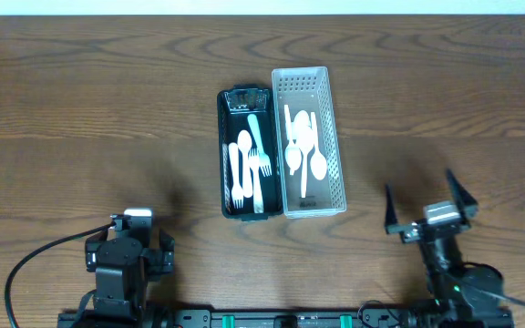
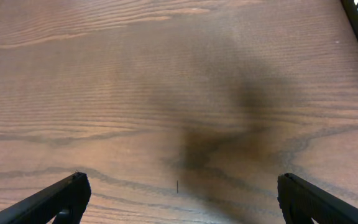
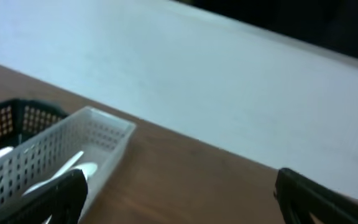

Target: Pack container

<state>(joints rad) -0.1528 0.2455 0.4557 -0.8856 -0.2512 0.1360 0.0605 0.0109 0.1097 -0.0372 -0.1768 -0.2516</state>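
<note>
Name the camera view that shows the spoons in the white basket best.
Overhead: all the spoons lie fully visible inside the white basket. The right wrist view catches only the basket's end and parts of some spoons; the left wrist view shows none.

2 black arms, grey wrist blocks, black cable, pointed pincer fingers

No text, label, brand, number or sign can be read anywhere in these views; nothing legible is carried by the desk or either basket.
</note>
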